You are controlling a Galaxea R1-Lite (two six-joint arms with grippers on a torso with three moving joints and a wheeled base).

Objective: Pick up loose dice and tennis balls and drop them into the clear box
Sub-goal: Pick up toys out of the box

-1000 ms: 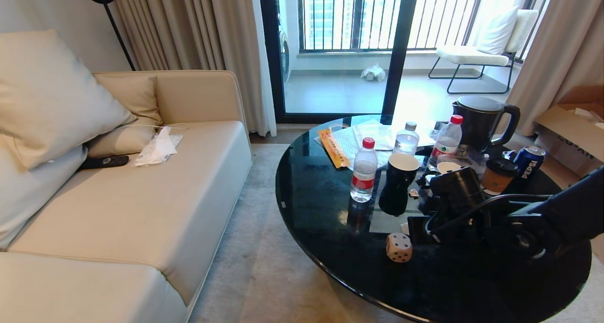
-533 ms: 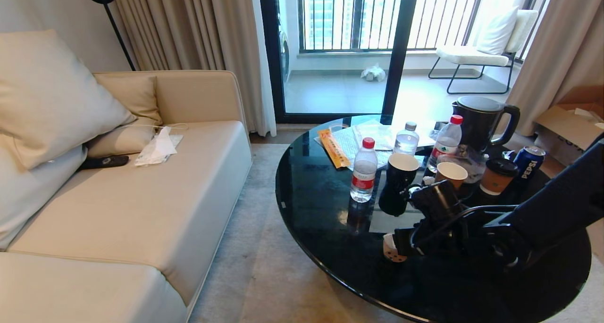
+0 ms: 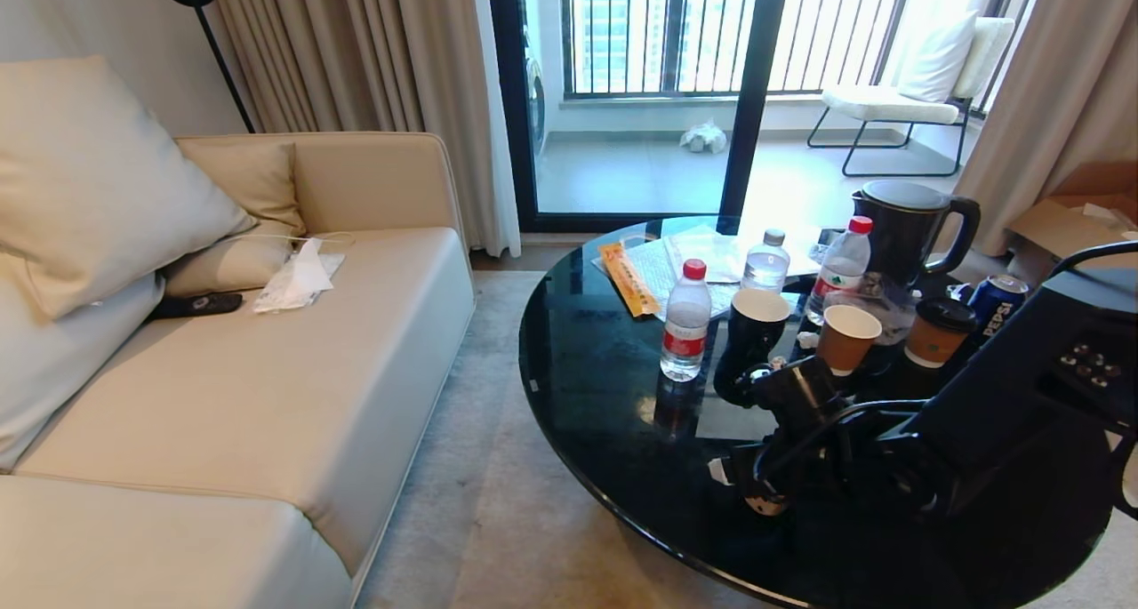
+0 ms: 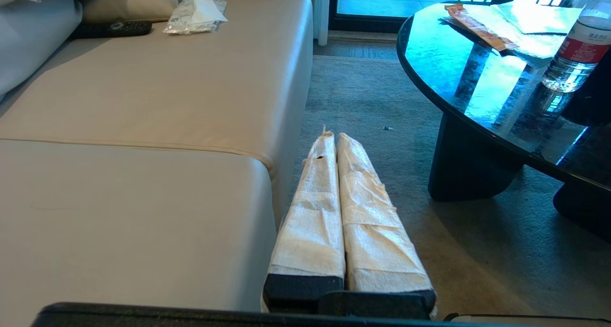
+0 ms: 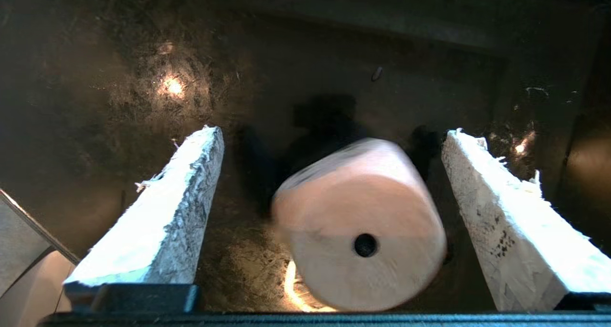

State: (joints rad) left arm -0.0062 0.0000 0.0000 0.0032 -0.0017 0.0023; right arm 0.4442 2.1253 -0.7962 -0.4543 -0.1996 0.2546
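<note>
Progress on the task looked very early. Only one die, the cream die [image 5: 360, 224], could be seen; no tennis ball and no clear box appeared in any view, so I could not tell what was already collected.

On the head view the right gripper [image 3: 756, 489] was low over the black round table [image 3: 605, 387], at about 7 o'clock on the tabletop, near its edge, and it hid the die there. In the right wrist view the die lay on the dark surface between the two padded fingers [image 5: 162, 217], with a gap on each side. The jaws were spread wide and touched nothing.

The left gripper [image 4: 334, 141] was parked down beside the sofa [image 4: 143, 102], its jaws pressed together and empty.

In my judgement, closing on this die, lifting it and finding the box all were left to do.
</note>
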